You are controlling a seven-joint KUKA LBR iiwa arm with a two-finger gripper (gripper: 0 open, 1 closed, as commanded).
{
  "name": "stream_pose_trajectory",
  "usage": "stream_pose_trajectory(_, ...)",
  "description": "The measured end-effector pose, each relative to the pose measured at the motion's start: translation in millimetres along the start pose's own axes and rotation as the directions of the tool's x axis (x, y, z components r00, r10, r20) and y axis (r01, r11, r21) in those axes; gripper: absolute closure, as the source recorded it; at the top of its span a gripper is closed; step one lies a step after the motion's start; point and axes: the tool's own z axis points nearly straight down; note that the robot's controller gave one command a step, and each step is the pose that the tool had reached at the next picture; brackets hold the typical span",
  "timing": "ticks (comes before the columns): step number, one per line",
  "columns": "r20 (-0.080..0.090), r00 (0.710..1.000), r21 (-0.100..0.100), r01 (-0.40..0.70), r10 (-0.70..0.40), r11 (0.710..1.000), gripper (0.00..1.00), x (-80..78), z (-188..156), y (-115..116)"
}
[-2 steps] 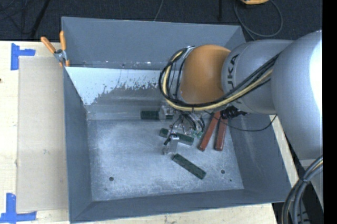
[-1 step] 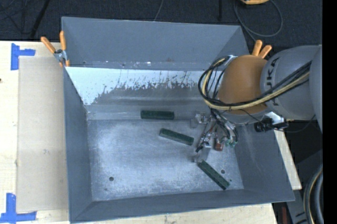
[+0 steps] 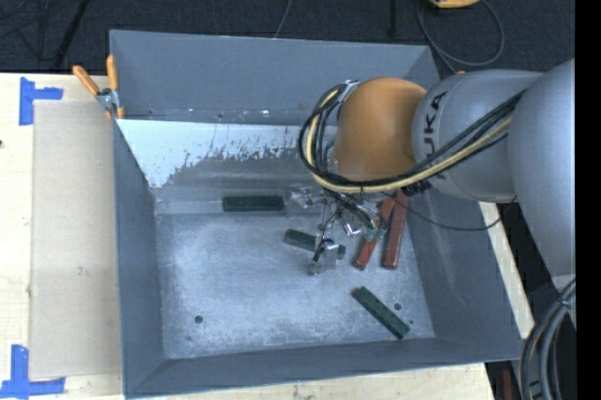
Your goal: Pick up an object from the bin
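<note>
A small dark-green flat block (image 3: 300,239) is seen near the middle of the grey metal bin (image 3: 235,300), just beside the gripper (image 3: 325,253). Whether the claw is apart or together cannot be told. The block should be straddled squarely, and the two red-brown bars (image 3: 392,234) to the right left undisturbed.

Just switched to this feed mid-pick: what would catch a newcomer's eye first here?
The orange wrist cover, ringed by cables, hangs over the right middle of the bin, with the gripper low beside a small dark green bar. Two reddish-brown bars lie just right of it. A longer green bar lies by the back wall, and another green bar lies near the front right corner.
</note>
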Motion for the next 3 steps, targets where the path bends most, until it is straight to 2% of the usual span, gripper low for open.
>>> stream_pose_trajectory(1,-0.002,1.0,0.001,-0.007,0.007,1.0,1.0,0.8,0,-2)
stream_pose_trajectory(2,0.004,0.999,0.003,0.033,-0.033,0.999,1.0,16.7,-121,8)
stream_pose_trajectory(3,0.002,0.957,0.001,0.29,-0.29,0.957,1.0,16.7,-163,66)
